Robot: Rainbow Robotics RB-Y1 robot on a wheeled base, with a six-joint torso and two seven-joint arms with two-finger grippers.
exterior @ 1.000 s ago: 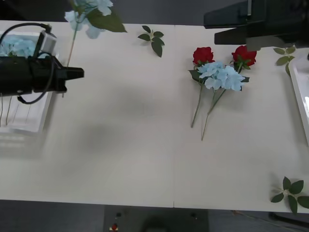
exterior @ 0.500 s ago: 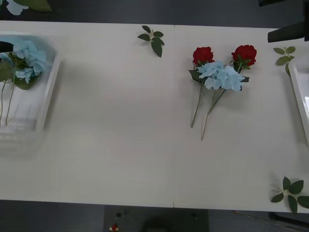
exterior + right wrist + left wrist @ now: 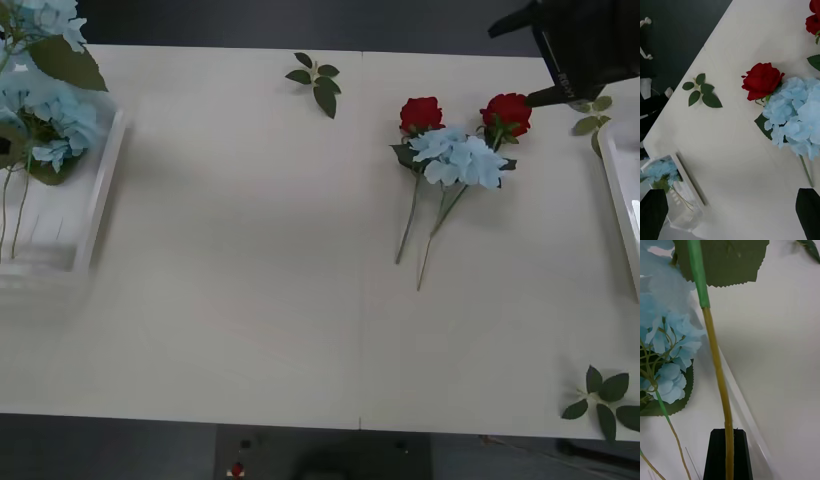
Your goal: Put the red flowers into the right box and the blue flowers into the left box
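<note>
Two red flowers (image 3: 421, 113) (image 3: 507, 110) lie right of the table's centre, and a blue flower (image 3: 460, 155) rests across their stems. In the right wrist view my right gripper (image 3: 732, 193) hovers open above them, over one rose (image 3: 762, 80) and the blue cluster (image 3: 797, 120). My left gripper (image 3: 727, 437) is shut on the stem (image 3: 715, 352) of another blue flower (image 3: 35, 20), held over the left box (image 3: 100, 190). Blue flowers (image 3: 55, 120) lie in that box. The right box (image 3: 618, 190) shows as a white rim at the right edge.
Loose green leaf sprigs lie at the back centre (image 3: 315, 80), the back right (image 3: 590, 115) and the front right corner (image 3: 603, 395). The wide middle of the table between the left box and the flowers is bare.
My left arm has pulled out of the front view to the left, and the blue flower it holds now hangs over the left box. My right arm has come down toward the red flowers.
</note>
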